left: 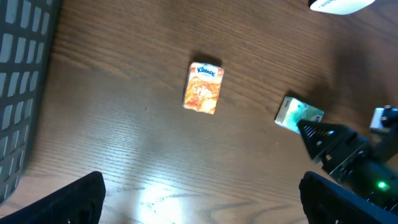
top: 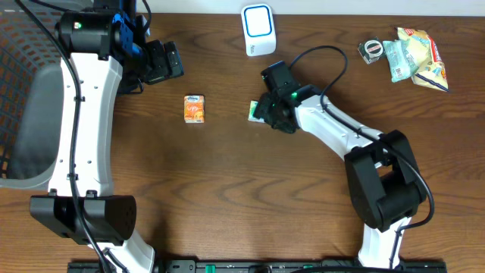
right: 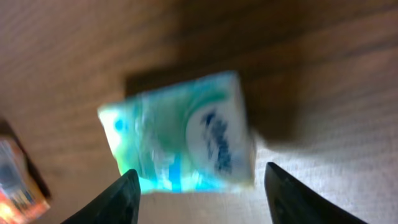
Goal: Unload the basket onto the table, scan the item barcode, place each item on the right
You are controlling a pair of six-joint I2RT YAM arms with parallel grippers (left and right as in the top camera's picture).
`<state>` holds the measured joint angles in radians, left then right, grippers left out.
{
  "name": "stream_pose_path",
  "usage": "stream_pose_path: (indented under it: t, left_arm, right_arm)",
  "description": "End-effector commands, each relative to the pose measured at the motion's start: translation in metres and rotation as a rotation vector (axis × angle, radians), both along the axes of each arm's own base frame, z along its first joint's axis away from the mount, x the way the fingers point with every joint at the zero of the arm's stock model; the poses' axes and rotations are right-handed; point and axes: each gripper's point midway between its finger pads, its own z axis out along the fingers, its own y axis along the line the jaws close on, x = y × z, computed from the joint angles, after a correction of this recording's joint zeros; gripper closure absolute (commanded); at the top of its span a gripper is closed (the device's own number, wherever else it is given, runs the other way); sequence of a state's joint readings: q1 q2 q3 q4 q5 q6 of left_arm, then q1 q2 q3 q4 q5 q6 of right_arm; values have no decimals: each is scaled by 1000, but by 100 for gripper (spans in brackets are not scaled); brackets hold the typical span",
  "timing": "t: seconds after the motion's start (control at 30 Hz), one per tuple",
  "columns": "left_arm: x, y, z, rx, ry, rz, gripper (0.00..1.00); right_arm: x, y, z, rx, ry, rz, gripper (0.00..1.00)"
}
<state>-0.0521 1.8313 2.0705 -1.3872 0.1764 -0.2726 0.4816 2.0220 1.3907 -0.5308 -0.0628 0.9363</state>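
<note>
The green tissue pack is seen lying on the surface directly beneath the right end effector, whose fingers are spread open on either side, nothing yet gripped. Its long axis appears laid across the gap. The left end effector, fully open, is held well apart, so the right arm is nearer.
</note>
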Motion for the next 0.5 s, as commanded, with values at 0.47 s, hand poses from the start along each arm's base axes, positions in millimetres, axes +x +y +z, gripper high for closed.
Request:
stream_pose_path:
  t: [0.47]
  left_arm:
    - [1, 5, -1, 15, 4, 5, 2]
  right_arm:
    - [35, -10, 10, 78, -98, -39, 56]
